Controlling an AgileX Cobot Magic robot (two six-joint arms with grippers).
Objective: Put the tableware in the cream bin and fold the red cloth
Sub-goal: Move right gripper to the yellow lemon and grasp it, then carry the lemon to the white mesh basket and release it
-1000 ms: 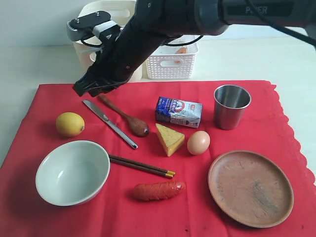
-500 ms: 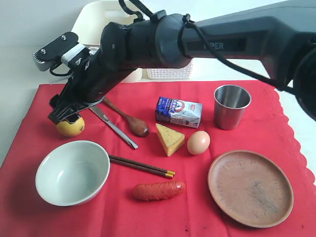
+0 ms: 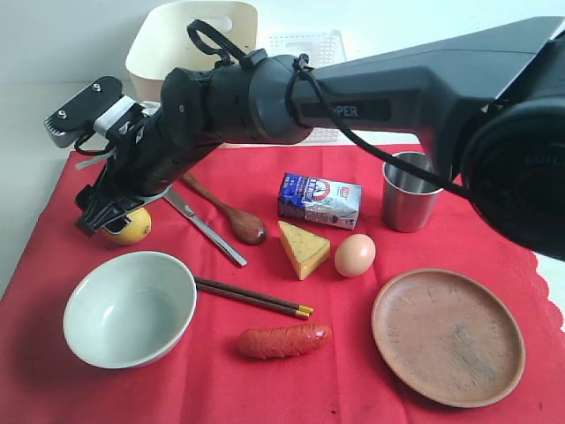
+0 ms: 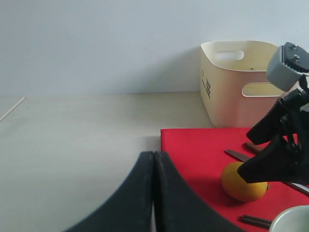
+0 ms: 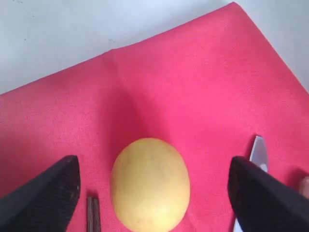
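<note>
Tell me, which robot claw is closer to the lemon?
Right. The right gripper hangs open, straddling the lemon. The left gripper is shut, off beside the red cloth, farther away.

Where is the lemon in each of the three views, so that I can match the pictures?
Exterior view: the lemon lies near the left edge of the red cloth, partly hidden by the right arm's jaws.
Left wrist view: the lemon sits on the cloth, partly covered by the same dark jaws.
Right wrist view: the lemon lies between the open jaws.
Shared landmark: the metal table knife beside it.
</note>
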